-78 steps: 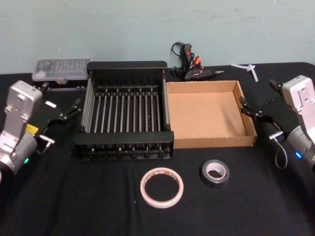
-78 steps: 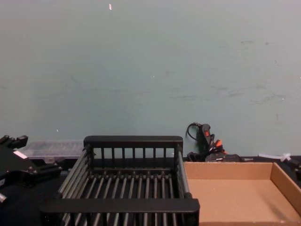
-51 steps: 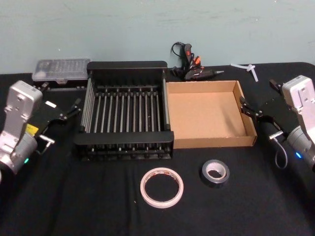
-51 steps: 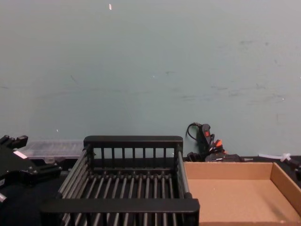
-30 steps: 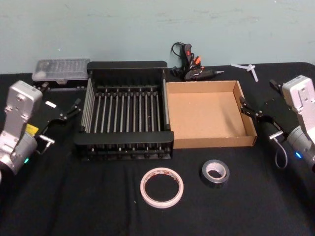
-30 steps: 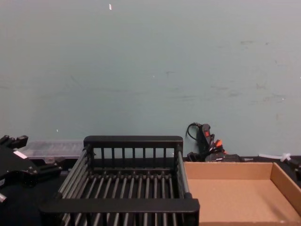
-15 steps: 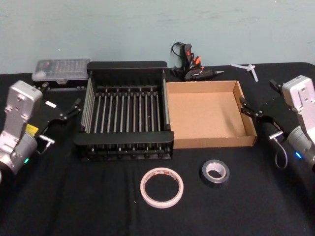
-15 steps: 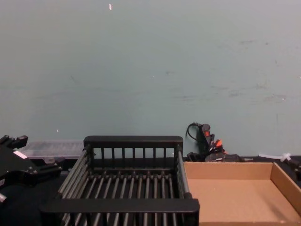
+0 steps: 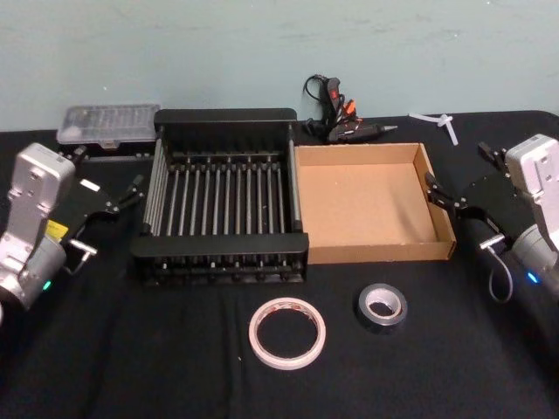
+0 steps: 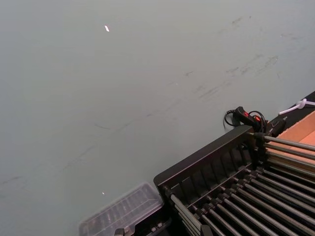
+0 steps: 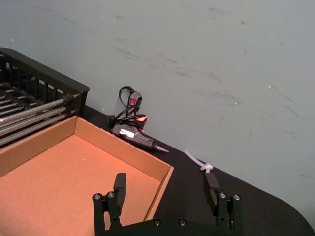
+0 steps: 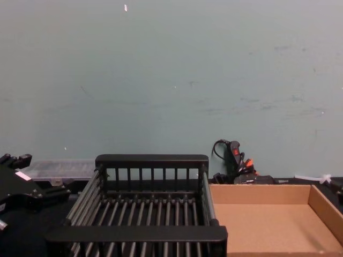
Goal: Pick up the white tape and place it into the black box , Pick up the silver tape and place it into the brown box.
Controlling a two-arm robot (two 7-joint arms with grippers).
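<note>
- Both rolls lie flat on the near strip of the desk (image 9: 105,367), holes facing up, so neither has a long axis to line up on; you come down from above.
- The white tape (image 9: 286,333) sits near the middle, just in front of the black box (image 9: 225,115) at its right-hand corner.
- The silver tape (image 9: 382,306) sits to the right of the white roll, apart from it, in front of the brown box (image 9: 376,252).
- Your left tool (image 9: 122,196) hangs at the left side of the black box, level with its middle. It stands wide open.
- Your right tool (image 11: 166,189) hovers over the right wall of the brown box with its fingers spread wide and nothing between them.
- Here is what the move turns on: both rolls lie nearer to you than either tool, so each arm has to draw back toward the near edge and swing inward.
- The silver roll looks closer to your right tool, near and to its left.
- The white roll lies between the two arms, well away from your left tool, near and to its right; I judge the left arm suits it, since the black box is on that side.
</note>
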